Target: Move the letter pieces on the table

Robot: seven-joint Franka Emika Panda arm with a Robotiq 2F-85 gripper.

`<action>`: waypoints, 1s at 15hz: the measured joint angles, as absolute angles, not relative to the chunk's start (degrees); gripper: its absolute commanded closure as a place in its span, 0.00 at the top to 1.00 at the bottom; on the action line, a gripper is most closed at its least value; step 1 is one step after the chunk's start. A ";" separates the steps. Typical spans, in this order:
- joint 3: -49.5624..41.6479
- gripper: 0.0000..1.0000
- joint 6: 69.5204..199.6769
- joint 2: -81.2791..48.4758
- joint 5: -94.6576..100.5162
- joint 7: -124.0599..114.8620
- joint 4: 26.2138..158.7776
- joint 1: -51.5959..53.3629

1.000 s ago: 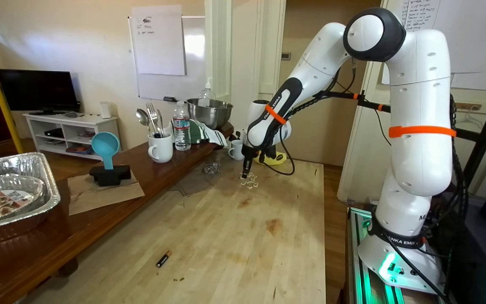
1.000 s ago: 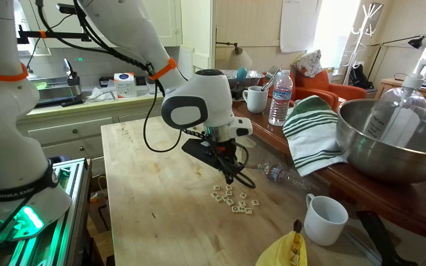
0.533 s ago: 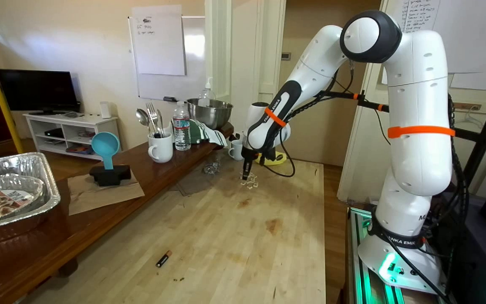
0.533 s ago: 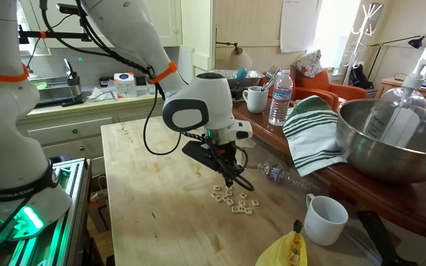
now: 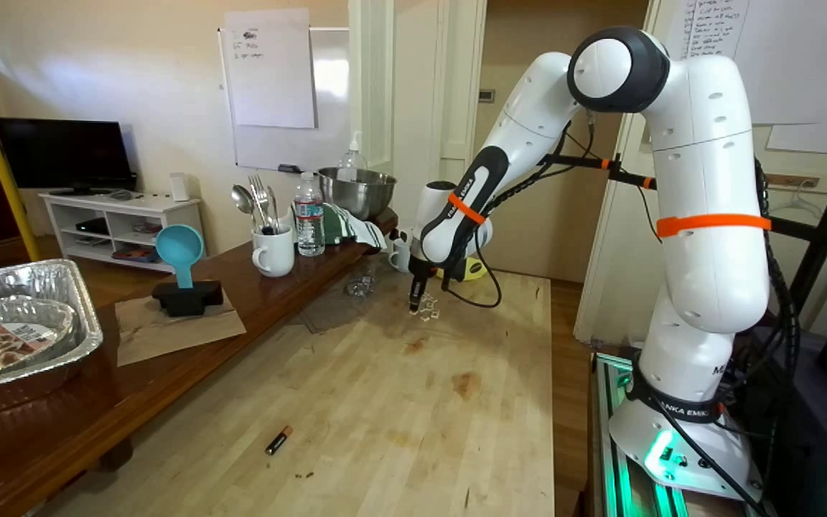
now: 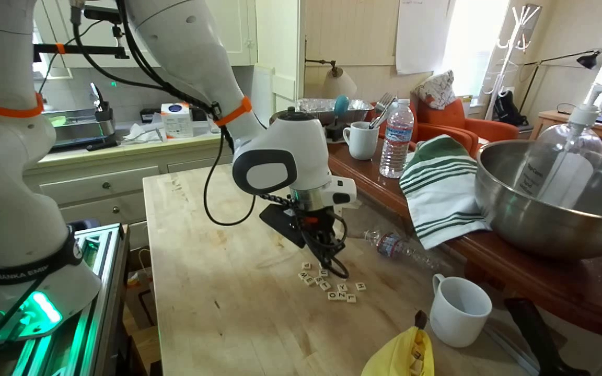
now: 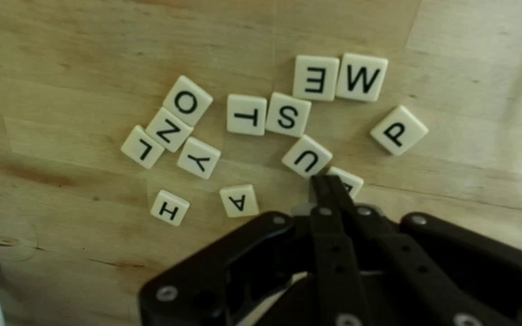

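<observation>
Several cream letter pieces (image 6: 342, 296) lie in a loose cluster on the pale wooden table (image 5: 399, 402); they also show small in an exterior view (image 5: 429, 310). In the wrist view I see the U piece (image 7: 306, 156), the P piece (image 7: 399, 130), the A piece (image 7: 239, 200), the W piece (image 7: 361, 77) and others, face up. My gripper (image 7: 326, 177) has its fingertips together with nothing visible between them. The tips are over or close beside the U piece and partly cover another piece (image 7: 352, 182). Whether they touch a piece or the table I cannot tell.
A white mug (image 6: 460, 313) and a yellow pouch (image 6: 397, 357) with letter pieces stand near the cluster. A clear plastic bottle (image 6: 391, 245) lies beside the brown counter (image 5: 241, 316). A battery (image 5: 278, 439) lies toward the table's opposite end.
The arm has come down and my gripper is lower, nearer the letter pieces. The gripper and its cables now hide a piece in an exterior view. No piece has visibly moved.
</observation>
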State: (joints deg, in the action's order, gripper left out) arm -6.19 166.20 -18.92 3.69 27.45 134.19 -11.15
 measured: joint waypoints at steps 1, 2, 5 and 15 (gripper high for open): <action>-6.33 0.00 166.20 -19.03 4.43 26.17 134.02 -11.04; -6.49 0.00 166.20 -19.09 5.15 24.93 133.93 -10.88; -6.87 0.00 166.20 -19.13 6.26 21.40 133.89 -10.34; -10.57 0.00 161.37 -18.54 8.75 -0.33 133.44 -1.40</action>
